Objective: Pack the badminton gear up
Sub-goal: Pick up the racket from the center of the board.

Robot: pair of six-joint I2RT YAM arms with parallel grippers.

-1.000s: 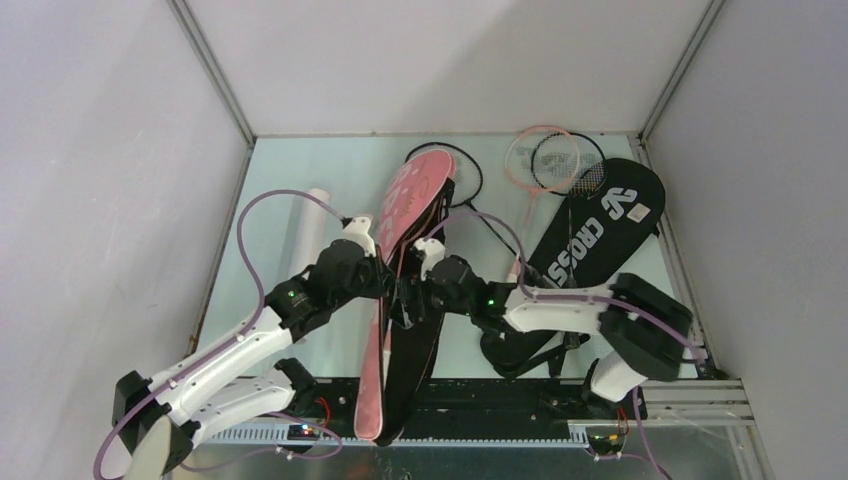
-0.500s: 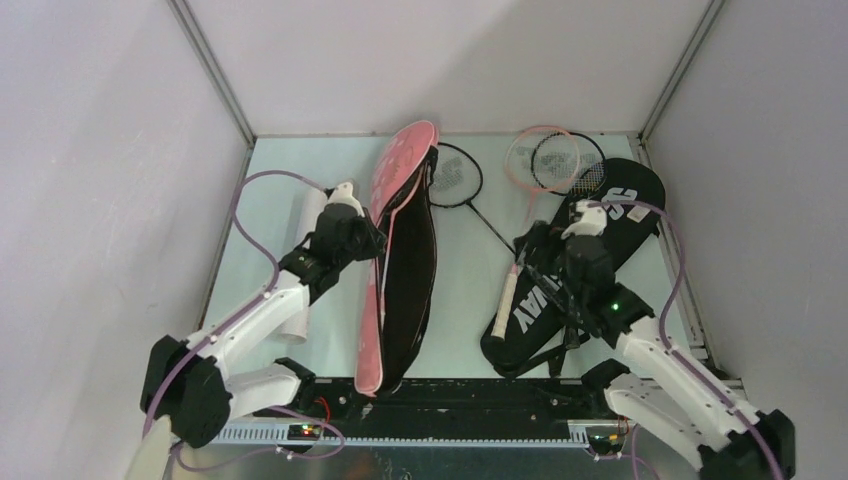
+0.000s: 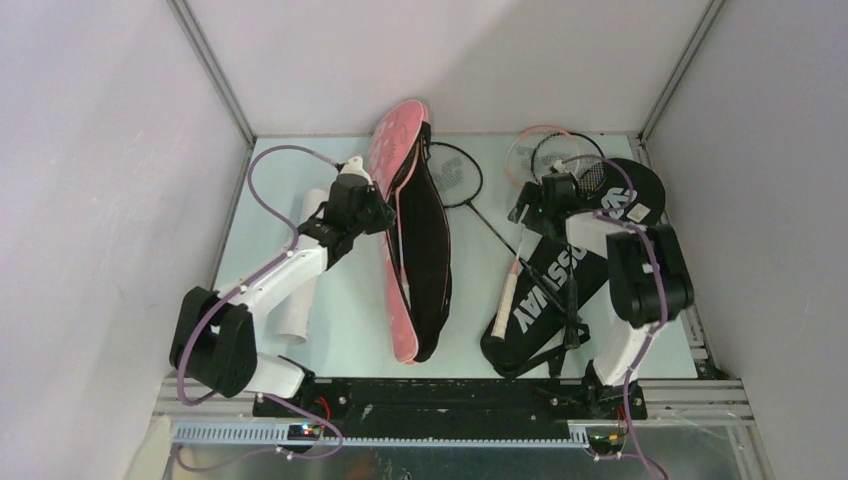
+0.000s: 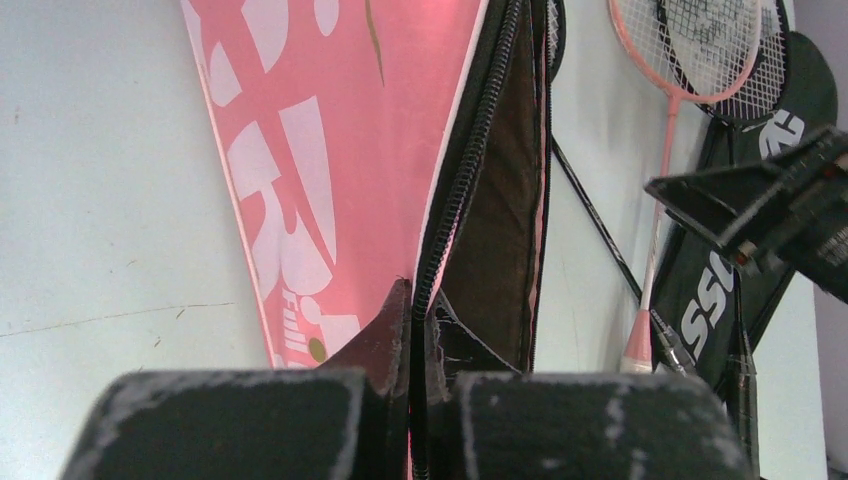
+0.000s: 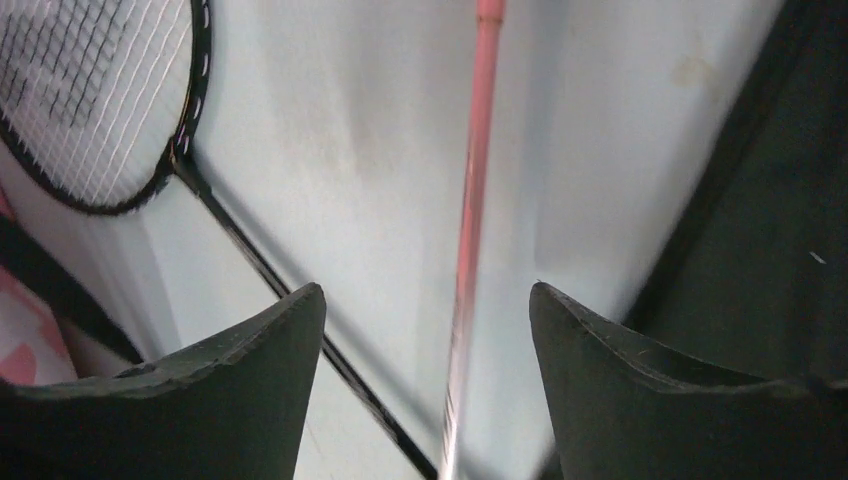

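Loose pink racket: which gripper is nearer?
Right. The right gripper hangs open astride the shaft of the pink racket. The left gripper is well off to that racket's left, shut on the zipper edge of the pink bag.

Matt cloth pink bag (image 4: 330,150) (smooth table (image 4: 100,200))

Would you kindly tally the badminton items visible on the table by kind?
Rackets (two pink-framed rackets, one of them inside the open pink bag, two black-framed rackets): 4
Bags (pink fabric bag, black CROSSWAY bag): 2
Long translucent white tube: 1
Total: 7
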